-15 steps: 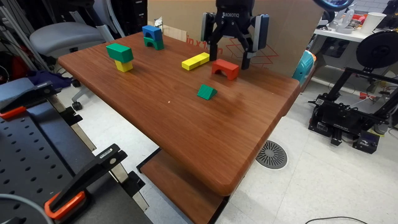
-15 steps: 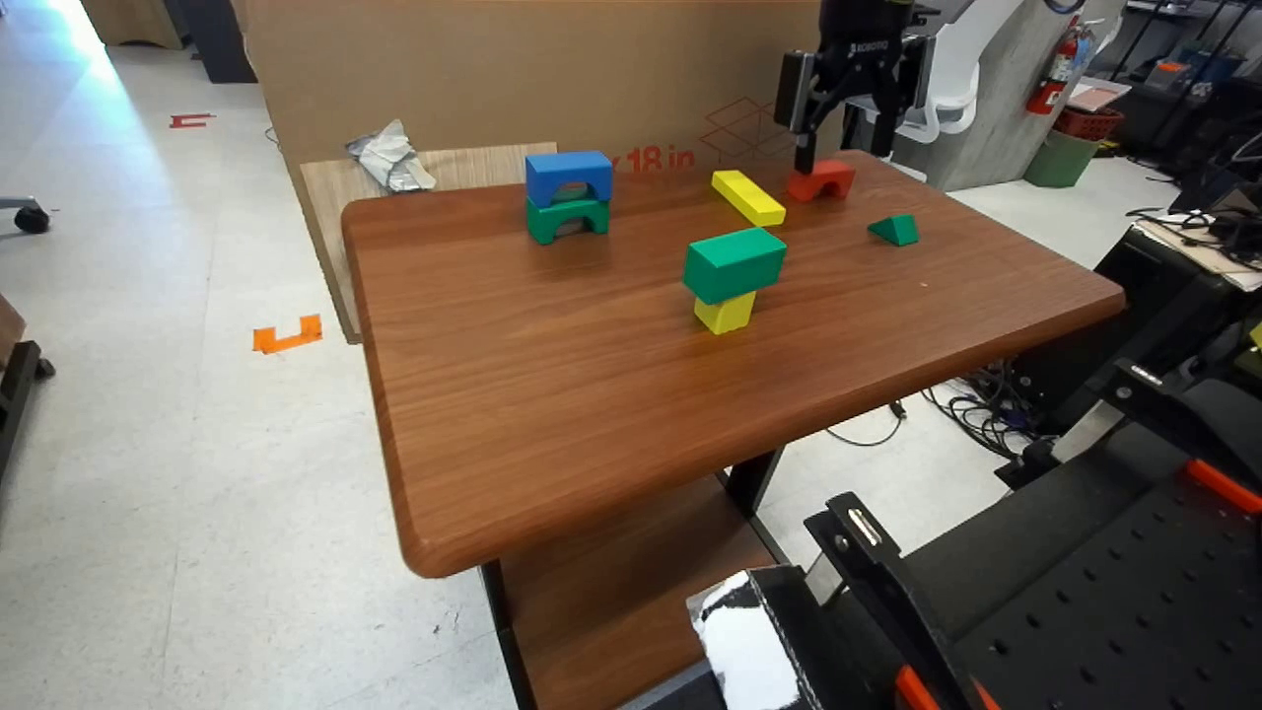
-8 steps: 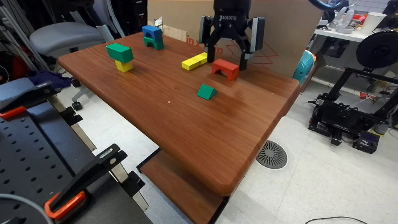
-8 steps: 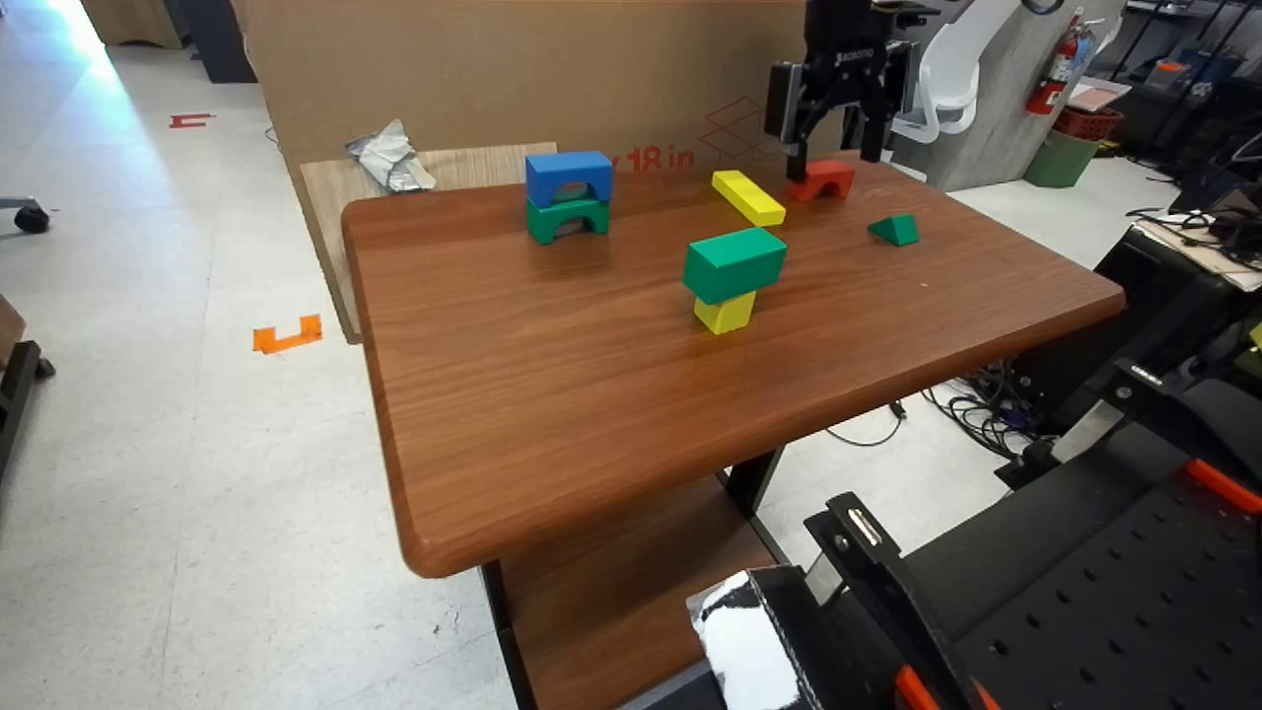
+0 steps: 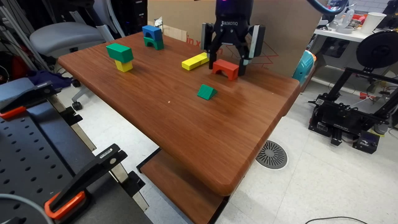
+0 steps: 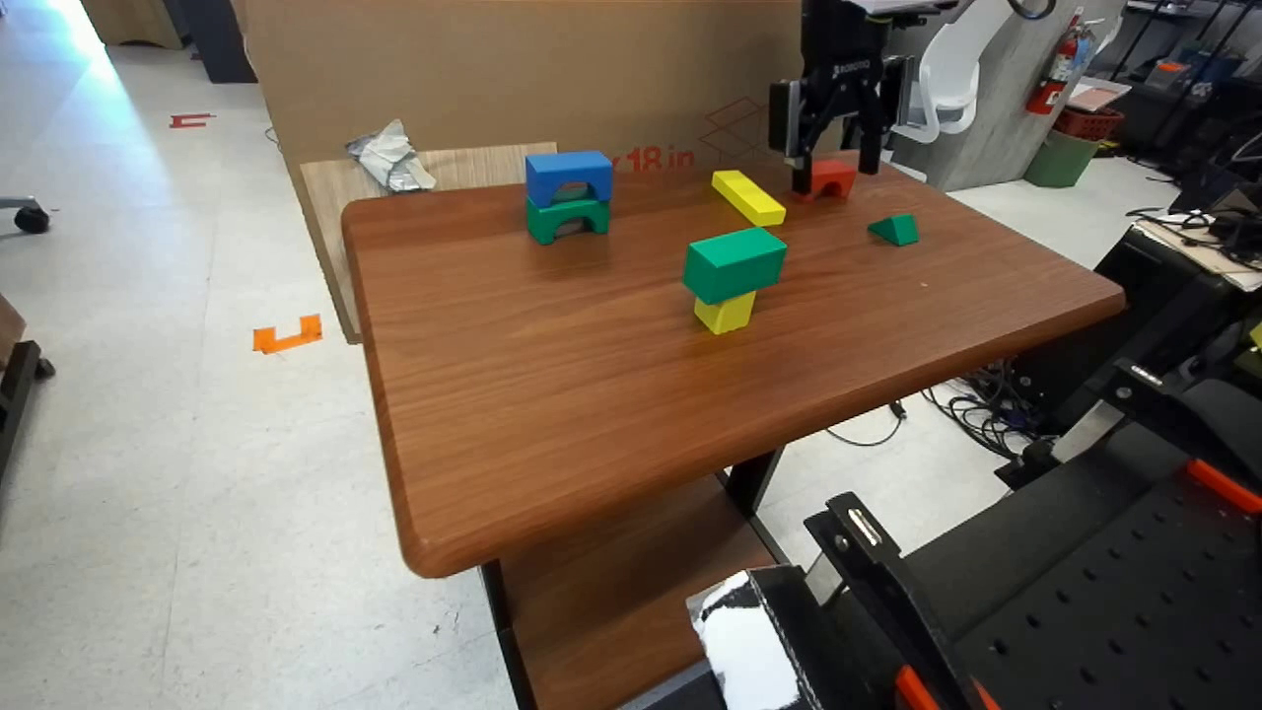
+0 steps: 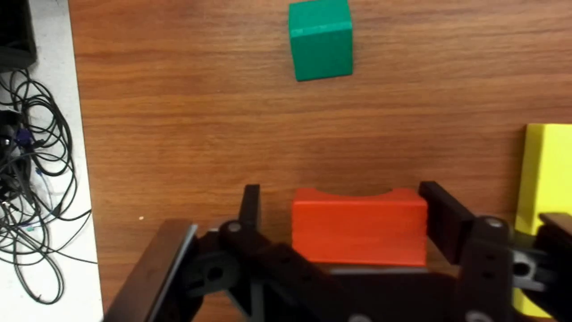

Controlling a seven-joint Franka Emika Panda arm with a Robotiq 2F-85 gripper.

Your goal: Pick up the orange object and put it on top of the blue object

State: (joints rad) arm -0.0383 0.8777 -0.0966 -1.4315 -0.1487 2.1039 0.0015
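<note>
Here, in an exterior view, left of the orange arch (image 5: 226,65) on the table (image 5: 174,109) are sitting one green block (image 5: 120,53) on one yellow block (image 5: 123,66), one blue arch (image 5: 153,30) on one green arch (image 5: 154,42), one yellow bar (image 5: 195,61) near, one green wedge (image 5: 206,92) in front; the gripper (image 5: 227,69) is straddling that orange arch, fingers parted.

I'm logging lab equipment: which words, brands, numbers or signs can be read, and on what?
"ROBOTIQ": black housing above the jaws, in both exterior views.
"in x": red letters on the cardboard, in an exterior view; rest partly hidden.
"18 in": red print on the cardboard, in an exterior view.
"CREALITY": black machine on the floor.
Too small to read: that machine's other markings; any print on the clamps.
Wrist view: none.
</note>
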